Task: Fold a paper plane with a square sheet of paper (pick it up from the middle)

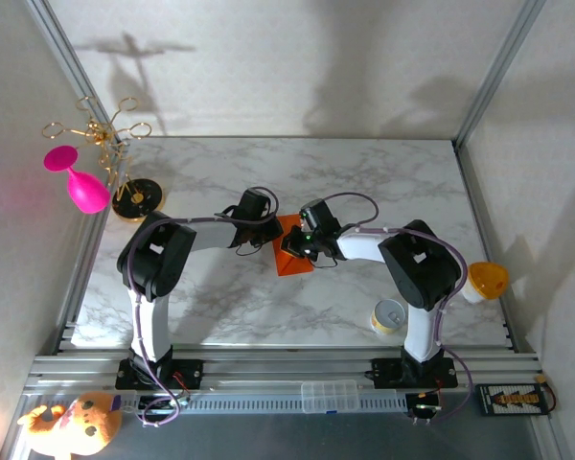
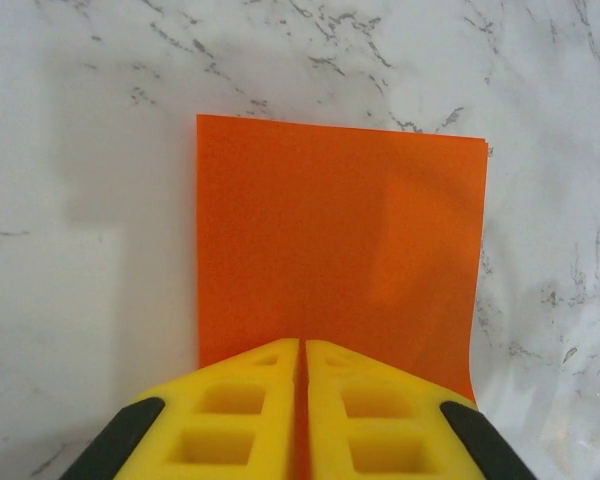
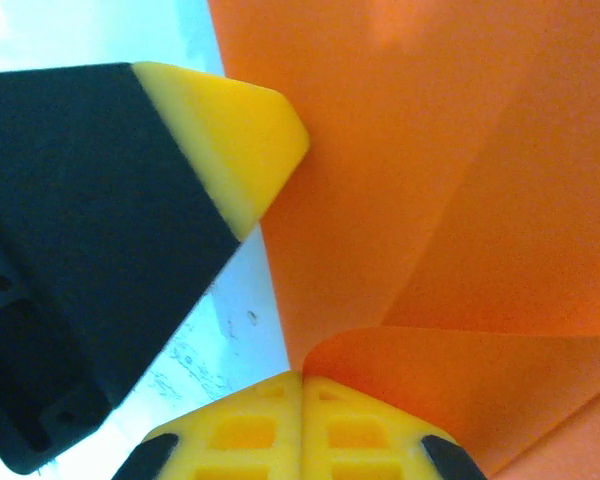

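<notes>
The yellow can (image 1: 390, 317) stands by the table's (image 1: 364, 182) near-right corner, and the orange-yellow cup (image 1: 486, 280) sits at its right edge (contents of both unreadable). Bare marble runs to the far edge. At the centre lies the partly folded sheet of paper (image 2: 340, 240). The left gripper (image 2: 302, 345) is slightly open at one edge, the right gripper (image 3: 302, 378) clamped on a raised fold.

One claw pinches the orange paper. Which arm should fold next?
Probably the right: the right gripper pinches the paper at a lifted flap, while the left gripper is slightly open at a flat edge.
</notes>
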Action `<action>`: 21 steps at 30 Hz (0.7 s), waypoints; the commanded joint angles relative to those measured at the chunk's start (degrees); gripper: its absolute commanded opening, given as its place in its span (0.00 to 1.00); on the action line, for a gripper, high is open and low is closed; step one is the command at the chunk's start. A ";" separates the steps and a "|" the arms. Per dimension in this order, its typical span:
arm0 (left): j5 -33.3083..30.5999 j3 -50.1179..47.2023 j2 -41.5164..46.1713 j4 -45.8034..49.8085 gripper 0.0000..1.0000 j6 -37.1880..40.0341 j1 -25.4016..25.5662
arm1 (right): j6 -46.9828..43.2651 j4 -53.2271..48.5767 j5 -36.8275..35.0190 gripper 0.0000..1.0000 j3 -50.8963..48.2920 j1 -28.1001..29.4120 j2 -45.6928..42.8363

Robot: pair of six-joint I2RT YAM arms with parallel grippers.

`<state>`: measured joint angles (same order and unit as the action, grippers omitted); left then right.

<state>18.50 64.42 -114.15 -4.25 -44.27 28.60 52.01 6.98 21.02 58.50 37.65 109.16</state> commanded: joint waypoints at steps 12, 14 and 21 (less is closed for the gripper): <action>-3.23 -1.06 4.83 1.12 0.15 0.46 -1.66 | -1.30 -2.94 -1.35 0.00 2.67 0.58 2.37; -3.24 -1.14 4.35 1.09 0.14 0.28 -1.71 | -1.13 -2.92 -1.66 0.00 2.49 0.54 2.13; -2.23 -0.61 1.50 1.88 0.12 -0.09 -1.71 | -0.53 -3.38 -3.07 0.00 1.67 0.58 1.00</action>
<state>16.67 64.03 -111.20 -3.36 -43.97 27.27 51.64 5.17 20.25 60.34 37.76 111.13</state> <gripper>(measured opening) 0.120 0.055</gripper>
